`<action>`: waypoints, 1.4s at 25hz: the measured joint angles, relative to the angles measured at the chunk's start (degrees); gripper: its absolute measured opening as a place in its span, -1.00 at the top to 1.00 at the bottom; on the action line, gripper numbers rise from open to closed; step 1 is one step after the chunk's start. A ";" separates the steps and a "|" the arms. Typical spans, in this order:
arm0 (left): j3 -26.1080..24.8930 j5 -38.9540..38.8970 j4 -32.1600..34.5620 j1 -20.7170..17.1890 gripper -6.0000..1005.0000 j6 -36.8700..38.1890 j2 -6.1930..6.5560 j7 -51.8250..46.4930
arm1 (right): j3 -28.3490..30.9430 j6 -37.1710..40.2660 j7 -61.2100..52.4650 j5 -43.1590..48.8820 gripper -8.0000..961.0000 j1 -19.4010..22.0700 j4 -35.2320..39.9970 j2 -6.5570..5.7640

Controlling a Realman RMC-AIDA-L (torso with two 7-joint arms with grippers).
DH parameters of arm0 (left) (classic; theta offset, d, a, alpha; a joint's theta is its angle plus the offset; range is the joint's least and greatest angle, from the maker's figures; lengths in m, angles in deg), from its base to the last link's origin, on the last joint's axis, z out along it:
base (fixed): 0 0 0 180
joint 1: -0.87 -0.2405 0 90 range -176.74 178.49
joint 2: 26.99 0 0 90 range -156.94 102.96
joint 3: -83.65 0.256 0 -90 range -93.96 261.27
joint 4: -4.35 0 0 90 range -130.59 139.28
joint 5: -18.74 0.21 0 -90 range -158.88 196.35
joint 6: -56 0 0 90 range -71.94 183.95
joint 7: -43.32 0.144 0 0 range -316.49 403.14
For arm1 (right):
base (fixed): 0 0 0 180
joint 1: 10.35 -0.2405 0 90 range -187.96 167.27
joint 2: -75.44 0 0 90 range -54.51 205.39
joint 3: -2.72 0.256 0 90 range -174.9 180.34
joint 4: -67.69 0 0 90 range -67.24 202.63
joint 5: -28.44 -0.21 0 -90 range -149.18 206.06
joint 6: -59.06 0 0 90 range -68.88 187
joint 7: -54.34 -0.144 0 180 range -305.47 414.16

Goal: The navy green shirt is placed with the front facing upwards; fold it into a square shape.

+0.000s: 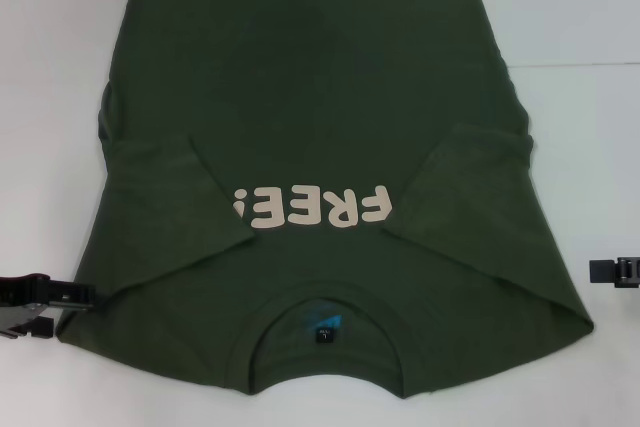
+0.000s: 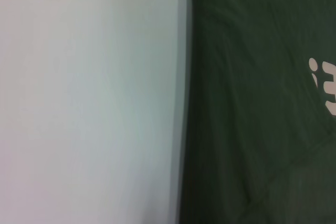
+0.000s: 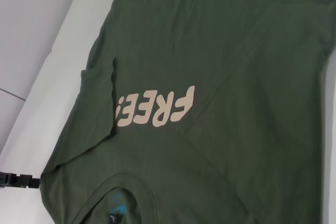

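Head view: navy green shirt lying front-up on white table, both sleeves folded in beside the "FREE!" print, left gripper touching its shoulder corner, right gripper waiting clear, finger states indiscernible; next likely needing a collar-to-hem fold.
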 joint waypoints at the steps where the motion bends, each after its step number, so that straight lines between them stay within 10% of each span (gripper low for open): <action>1: 0.04 0.07 -0.04 -0.01 -0.89 -0.20 -0.03 0.06 | 0.00 0.00 0.00 0.00 -0.78 0.00 0.00 0.02; 35: 1.63 -0.75 -3.50 1.72 -0.89 -1.58 0.05 0.12 | -0.01 -0.92 0.02 0.80 -0.78 -0.85 -0.61 -0.04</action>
